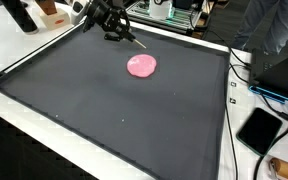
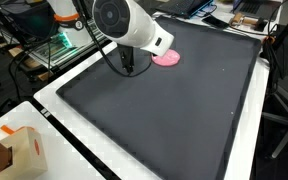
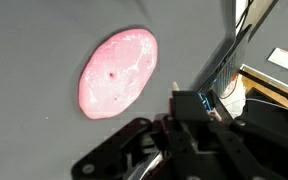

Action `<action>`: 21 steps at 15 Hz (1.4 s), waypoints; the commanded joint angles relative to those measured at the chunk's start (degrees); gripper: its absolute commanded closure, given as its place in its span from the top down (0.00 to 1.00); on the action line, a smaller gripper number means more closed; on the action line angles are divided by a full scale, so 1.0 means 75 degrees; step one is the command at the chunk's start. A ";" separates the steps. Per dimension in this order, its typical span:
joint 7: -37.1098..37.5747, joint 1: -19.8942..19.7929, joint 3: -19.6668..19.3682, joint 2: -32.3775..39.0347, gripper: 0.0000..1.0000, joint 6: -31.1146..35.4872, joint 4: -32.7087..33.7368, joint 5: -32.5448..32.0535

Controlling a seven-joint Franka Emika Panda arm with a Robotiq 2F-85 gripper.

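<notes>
Hovering over the far part of a dark mat (image 1: 114, 110), the end effector (image 1: 117, 33) hangs near a flat pink blob (image 1: 141, 66) without touching it. The blob lies flat on the mat, well inside its edges. In the wrist view the blob (image 3: 117, 73) sits just ahead of the black end effector (image 3: 174, 150); that is clenched on a thin stick. The mat covers a white bench (image 1: 34, 112), where a black smartphone (image 1: 259, 130) lies beside it.
</notes>
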 commanded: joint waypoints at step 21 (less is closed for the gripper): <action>0.3304 0.1473 0.0599 -0.1582 0.03 0.1239 -0.0066 -0.2658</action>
